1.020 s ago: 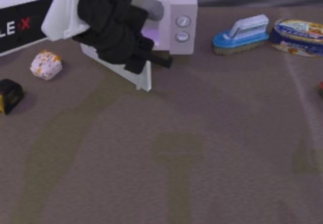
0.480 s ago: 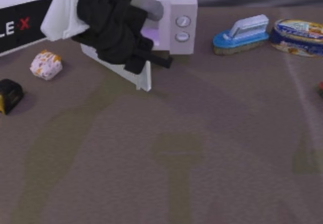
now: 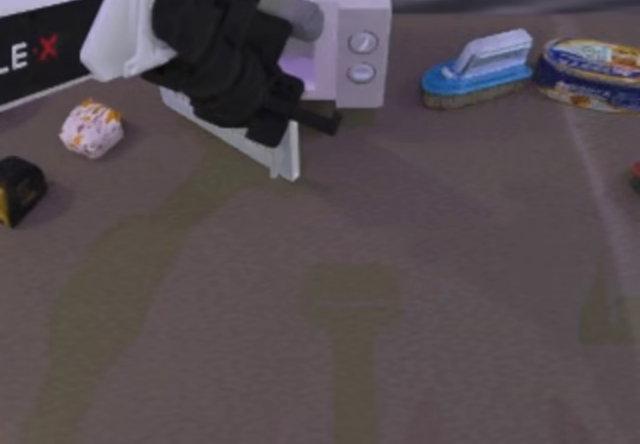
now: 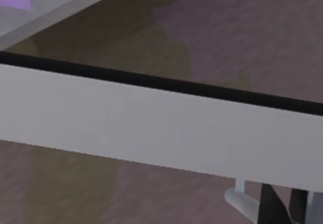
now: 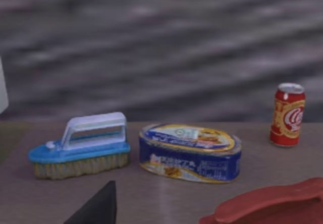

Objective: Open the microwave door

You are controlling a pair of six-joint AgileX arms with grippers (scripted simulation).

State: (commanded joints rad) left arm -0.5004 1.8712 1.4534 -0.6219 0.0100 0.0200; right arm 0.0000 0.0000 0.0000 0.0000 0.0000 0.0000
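Swinging wide now: the microwave door [image 3: 285,154] stands well out from the microwave [image 3: 345,24] at twelve o'clock on the surface [image 3: 400,294], purple cavity showing. Left pincer [image 3: 305,116] sits at the door's free edge; whether it's spread or pinching, I cannot tell. Next call, I'd judge: carry on the arc toward nine o'clock. Bread bun [image 3: 91,128] lies near that sweep. Brush [image 3: 478,68], tin [image 3: 592,72] and red can [image 5: 287,114] sit clear at two o'clock.
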